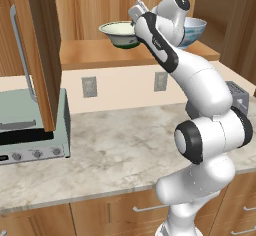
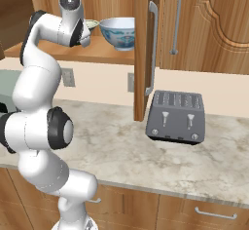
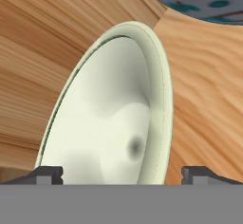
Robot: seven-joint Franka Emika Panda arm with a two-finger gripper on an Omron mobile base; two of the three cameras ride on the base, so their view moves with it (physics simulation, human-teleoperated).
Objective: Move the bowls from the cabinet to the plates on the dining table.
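since the gripper [image 3: 122,174] is spread wide and holding nothing, with the cream-white bowl [image 3: 114,118] on the cabinet shelf [image 1: 100,55] between its 2 tips, advance until they straddle the rim toward 12 o'clock, then close.

My own forearm covers the right edge of the cream bowl [image 1: 119,34] in the left base view, and my wrist blocks most of the patterned bowl [image 1: 196,30] behind it, so only its right half peeks out. From the right base view, my hand hides nearly all of the cream bowl; just a sliver of rim shows. My fingertips [image 3: 46,174] are cut by the bottom edge in the hand view, and the bowl's near rim drops out of sight between them. The patterned bowl is clipped by the top edge there. Whether my fingers touch the rim, I cannot tell.
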